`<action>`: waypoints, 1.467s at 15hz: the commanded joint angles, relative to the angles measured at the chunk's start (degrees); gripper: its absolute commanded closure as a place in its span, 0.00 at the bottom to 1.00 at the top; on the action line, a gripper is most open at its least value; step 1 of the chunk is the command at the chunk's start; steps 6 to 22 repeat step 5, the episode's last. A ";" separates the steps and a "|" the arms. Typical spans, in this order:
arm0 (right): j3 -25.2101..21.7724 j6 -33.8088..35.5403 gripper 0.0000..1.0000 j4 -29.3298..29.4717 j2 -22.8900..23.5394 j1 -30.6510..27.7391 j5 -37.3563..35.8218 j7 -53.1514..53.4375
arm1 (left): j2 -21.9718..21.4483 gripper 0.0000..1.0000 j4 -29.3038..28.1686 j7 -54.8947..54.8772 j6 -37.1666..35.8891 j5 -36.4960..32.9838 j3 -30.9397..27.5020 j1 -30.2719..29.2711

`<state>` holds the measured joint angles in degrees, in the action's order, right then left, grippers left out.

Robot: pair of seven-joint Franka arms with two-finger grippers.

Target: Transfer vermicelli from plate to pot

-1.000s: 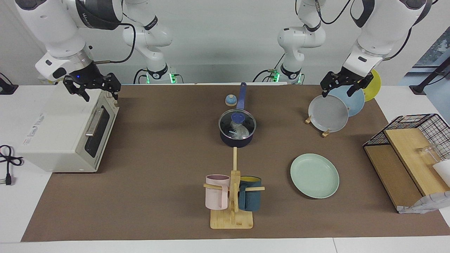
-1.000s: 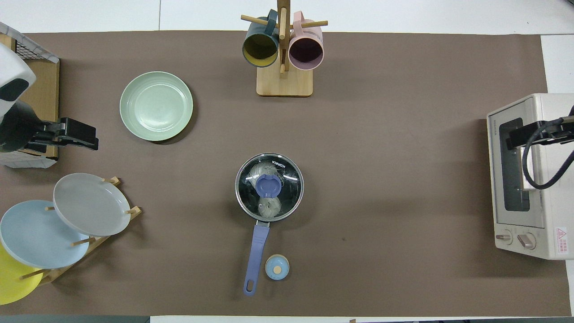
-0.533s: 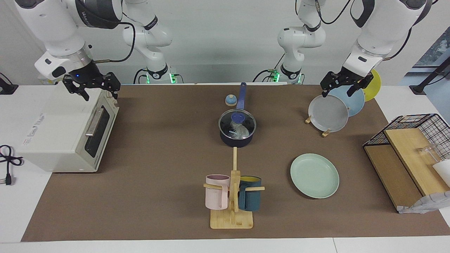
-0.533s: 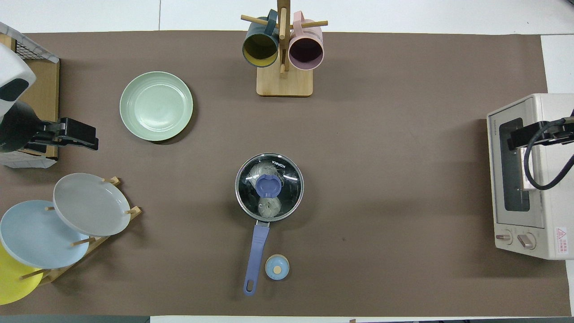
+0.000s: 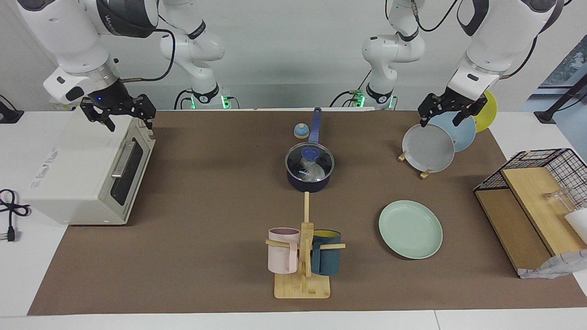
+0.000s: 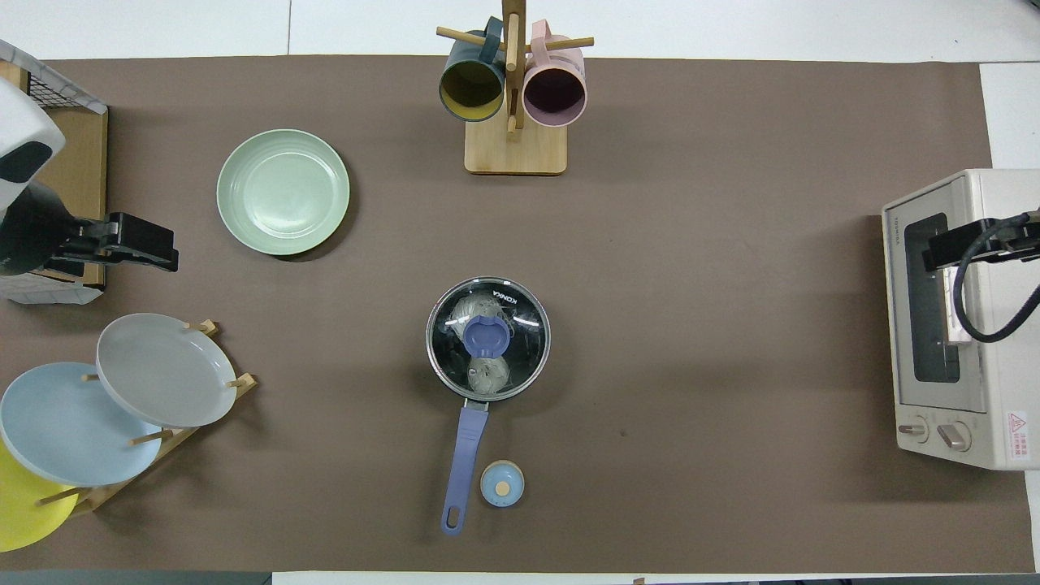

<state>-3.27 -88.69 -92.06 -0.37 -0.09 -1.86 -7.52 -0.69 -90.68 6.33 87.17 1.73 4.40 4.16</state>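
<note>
The vermicelli [image 5: 312, 172] lies inside the dark navy pot [image 5: 308, 184] at the middle of the table, seen through the glass lid [image 5: 321, 158] that sits on the pot. In the overhead view the vermicelli [image 6: 475, 309] shows as two whitish bundles under the lid [image 6: 520, 325], and the pot's blue handle [image 6: 465, 455] points toward the robots. The mint-green plate [image 5: 410, 229] [image 6: 283, 192] is bare, farther from the robots, toward the left arm's end. My left gripper [image 5: 448, 113] [image 6: 142, 244] hangs open and empty over the plate rack. My right gripper [image 5: 120, 112] [image 6: 959, 248] hangs open and empty over the toaster oven.
A rack with grey [image 5: 429, 147], light blue and yellow plates stands at the left arm's end. A toaster oven [image 5: 87, 172] stands at the right arm's end. A mug tree [image 5: 302, 256] with pink and teal mugs stands farther out. A small blue cap [image 5: 300, 131] lies beside the pot handle. A wire basket with boards [image 5: 532, 201] is there too.
My right gripper has stayed still over the toaster oven. Nothing else has moved.
</note>
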 commanded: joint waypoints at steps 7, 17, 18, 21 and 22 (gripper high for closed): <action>0.46 0.62 0.00 -0.23 -0.78 -0.78 0.63 -0.13 | -0.72 0.00 -0.90 -0.35 0.19 -1.20 -0.36 0.23; 0.46 0.62 0.00 -0.23 -0.78 -0.78 0.63 -0.13 | -0.72 0.00 -0.90 -0.35 0.19 -1.20 -0.36 0.23; 0.46 0.62 0.00 -0.23 -0.78 -0.78 0.63 -0.13 | -0.72 0.00 -0.90 -0.35 0.19 -1.20 -0.36 0.23; 0.46 0.62 0.00 -0.23 -0.78 -0.78 0.63 -0.13 | -0.72 0.00 -0.90 -0.35 0.19 -1.20 -0.36 0.23; 0.46 0.62 0.00 -0.23 -0.78 -0.78 0.63 -0.13 | -0.72 0.00 -0.90 -0.35 0.19 -1.20 -0.36 0.23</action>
